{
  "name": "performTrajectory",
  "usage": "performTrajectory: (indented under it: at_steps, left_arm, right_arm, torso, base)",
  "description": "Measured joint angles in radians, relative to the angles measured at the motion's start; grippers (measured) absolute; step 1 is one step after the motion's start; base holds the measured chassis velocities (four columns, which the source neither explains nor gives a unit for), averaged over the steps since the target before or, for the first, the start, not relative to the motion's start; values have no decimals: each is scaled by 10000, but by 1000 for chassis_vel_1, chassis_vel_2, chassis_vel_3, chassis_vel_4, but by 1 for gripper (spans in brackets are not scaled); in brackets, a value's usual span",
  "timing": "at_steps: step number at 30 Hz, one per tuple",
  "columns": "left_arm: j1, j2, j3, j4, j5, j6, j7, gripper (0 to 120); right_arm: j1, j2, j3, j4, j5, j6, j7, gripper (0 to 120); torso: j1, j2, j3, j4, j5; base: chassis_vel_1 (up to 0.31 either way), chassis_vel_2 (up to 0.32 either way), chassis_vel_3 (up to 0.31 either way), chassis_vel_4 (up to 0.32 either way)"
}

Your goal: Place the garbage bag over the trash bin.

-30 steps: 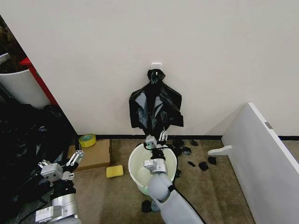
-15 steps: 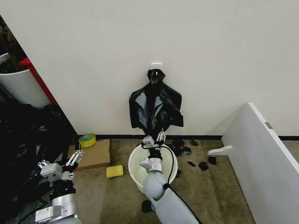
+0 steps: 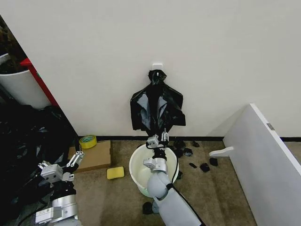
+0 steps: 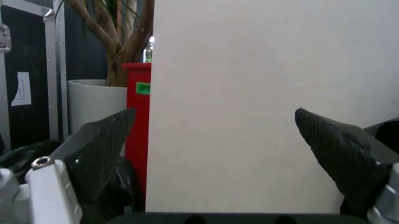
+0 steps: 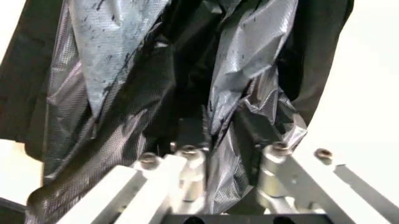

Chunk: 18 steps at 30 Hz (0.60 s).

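Head view puts the right gripper (image 3: pixel 158 139), fingers closing on the hanging garbage bag's (image 3: pixel 156 109) lower folds at frame centre above the trash bin (image 3: pixel 137 165), likely needing full closure next.

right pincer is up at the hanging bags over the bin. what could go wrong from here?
1. The right pincer sits at the lower edge of the knotted bundle of black bags on the wall hook; its fingers are closing on several overlapping layers, so it may grab more than one bag.
2. Pulling could drag the whole bundle off the hook.
3. The left pincer waits, open, far from the trash bin, so the bag mouth may go unsupported.
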<state>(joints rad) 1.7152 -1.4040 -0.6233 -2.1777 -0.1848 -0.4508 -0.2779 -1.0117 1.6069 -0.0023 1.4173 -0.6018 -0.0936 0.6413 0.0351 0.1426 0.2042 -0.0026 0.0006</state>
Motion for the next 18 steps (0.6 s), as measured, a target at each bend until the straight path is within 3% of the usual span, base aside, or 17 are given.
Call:
performTrajectory:
  at_steps: [4,10,18]
  left_arm:
    - [-46,77,18,58,-25,6,9,100]
    - [-292,465,67,163,-269,131,221,100]
    - [-1413,2220,370,971,-2158,-46,2299,100]
  right_arm:
    - [-7,-111,72,130,482,286,-109,0]
    - [-244,-554,94,1010,1706,1065,-512,0]
    - [-714,-1272,-261,2679,5181,2233,-1487,0]
  torso:
    - [0,0,0,0,0]
    - [0,0,0,0,-2]
    - [0,0,0,2,-1]
  base:
    - [0,0,0,0]
    - [0,0,0,0]
    - [0,0,0,0]
